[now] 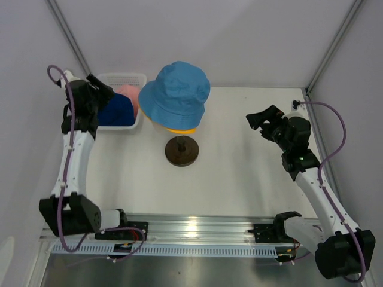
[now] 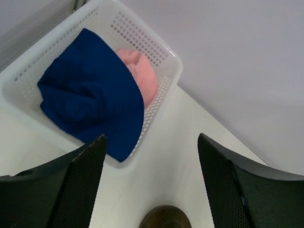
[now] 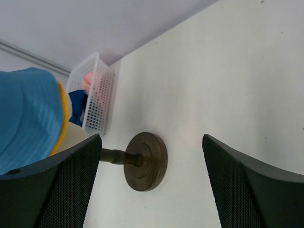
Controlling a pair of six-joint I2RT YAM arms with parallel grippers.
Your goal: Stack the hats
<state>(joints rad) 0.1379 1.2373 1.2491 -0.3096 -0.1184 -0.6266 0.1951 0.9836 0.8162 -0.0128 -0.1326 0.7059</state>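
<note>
A light blue hat [image 1: 175,94] sits on top of a yellow hat [image 1: 179,129] on the mannequin head, whose dark brown base [image 1: 182,150] stands mid-table. The navy hat [image 1: 115,110] and the pink hat [image 1: 128,94] lie in a white basket [image 1: 122,78] at the back left. In the left wrist view the navy hat [image 2: 90,97] covers most of the pink hat [image 2: 140,76]. My left gripper [image 1: 100,89] is open and empty above the basket's left side. My right gripper [image 1: 263,122] is open and empty at the right, facing the mannequin base [image 3: 145,161].
White walls close in the back and both sides. A metal rail [image 1: 191,230] runs along the near edge. The basket [image 2: 164,57] stands against the back wall. The mannequin stand takes the table's centre.
</note>
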